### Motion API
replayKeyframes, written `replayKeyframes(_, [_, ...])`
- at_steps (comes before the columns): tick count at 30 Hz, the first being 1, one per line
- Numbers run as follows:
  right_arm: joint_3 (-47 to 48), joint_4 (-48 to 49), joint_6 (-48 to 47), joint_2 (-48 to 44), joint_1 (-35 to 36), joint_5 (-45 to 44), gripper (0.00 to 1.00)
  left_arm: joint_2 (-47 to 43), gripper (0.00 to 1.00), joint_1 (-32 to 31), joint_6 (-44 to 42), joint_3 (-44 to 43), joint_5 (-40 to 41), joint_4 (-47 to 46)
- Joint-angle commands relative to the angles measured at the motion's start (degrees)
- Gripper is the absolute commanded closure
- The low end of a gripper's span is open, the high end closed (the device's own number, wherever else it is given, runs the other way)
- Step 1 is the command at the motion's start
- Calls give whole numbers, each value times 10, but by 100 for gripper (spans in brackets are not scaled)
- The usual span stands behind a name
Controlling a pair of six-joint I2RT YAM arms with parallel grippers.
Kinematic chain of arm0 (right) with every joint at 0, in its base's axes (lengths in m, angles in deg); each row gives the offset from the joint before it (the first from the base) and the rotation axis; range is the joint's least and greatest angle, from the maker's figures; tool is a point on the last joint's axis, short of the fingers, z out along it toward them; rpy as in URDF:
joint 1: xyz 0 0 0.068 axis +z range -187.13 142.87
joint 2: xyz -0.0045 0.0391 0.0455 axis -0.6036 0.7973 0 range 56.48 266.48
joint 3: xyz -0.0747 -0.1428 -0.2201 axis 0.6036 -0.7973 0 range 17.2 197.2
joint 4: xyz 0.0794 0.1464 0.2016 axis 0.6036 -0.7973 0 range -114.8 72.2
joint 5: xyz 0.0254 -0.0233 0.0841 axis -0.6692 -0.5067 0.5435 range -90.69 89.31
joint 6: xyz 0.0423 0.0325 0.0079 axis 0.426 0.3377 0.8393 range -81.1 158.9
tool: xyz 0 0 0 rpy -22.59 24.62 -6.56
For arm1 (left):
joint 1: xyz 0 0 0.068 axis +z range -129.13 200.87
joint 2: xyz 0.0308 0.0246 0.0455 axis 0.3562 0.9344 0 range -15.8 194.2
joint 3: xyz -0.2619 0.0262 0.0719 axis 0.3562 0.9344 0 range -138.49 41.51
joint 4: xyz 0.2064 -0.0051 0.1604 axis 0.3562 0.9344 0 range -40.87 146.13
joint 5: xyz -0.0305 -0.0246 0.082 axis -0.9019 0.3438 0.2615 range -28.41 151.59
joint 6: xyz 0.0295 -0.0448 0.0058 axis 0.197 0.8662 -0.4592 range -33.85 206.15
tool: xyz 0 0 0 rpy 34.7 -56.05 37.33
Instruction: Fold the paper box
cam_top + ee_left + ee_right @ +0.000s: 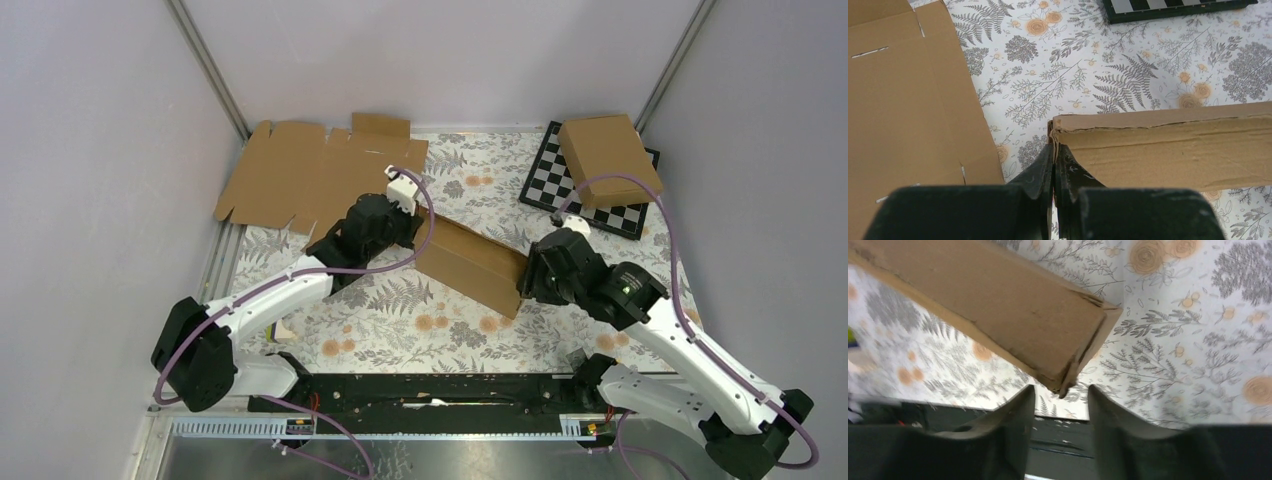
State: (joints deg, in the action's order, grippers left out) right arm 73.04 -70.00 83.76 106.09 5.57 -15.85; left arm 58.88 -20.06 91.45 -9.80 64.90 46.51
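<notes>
While my left jaws are pressed together on the thin end wall of the shallow brown cardboard mailer box (470,262), pinching it at one corner, my right jaws stand spread, with the box's opposite corner just between their tips and not clearly touching either. The box is held slantwise in the air above the middle of the floral-patterned desk (400,330), its left end nearer the far edge. A wide flat brown cardboard sheet (300,175) lies at the far left corner, and a black-and-white chessboard (560,185) carrying another brown cardboard box (605,145) sits at the far right corner.
</notes>
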Motion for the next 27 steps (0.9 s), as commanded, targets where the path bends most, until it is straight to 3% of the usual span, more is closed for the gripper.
replayKeyframes(1, [48,-18,-110,13,1,60,37,-19,100,-3,22,43,12,-9])
replayKeyframes(3, [75,-36,-126,18,1,62,23,-21,100,-3,22,45,11,-13])
replayKeyframes(7, [134,-70,-148,35,2,27,7,-15,100,-3,19,35,9,-4])
replayKeyframes(11, [164,-74,-175,56,1,1,7,-14,100,-3,15,33,13,-1])
replayKeyframes(22, [130,-44,-206,91,2,26,36,-8,100,-3,18,28,7,2])
replayKeyframes(24, [110,-43,-203,87,2,23,41,-10,96,-3,21,27,6,2])
replayKeyframes(27, [91,-39,-195,81,1,17,57,-12,86,-3,28,22,2,5])
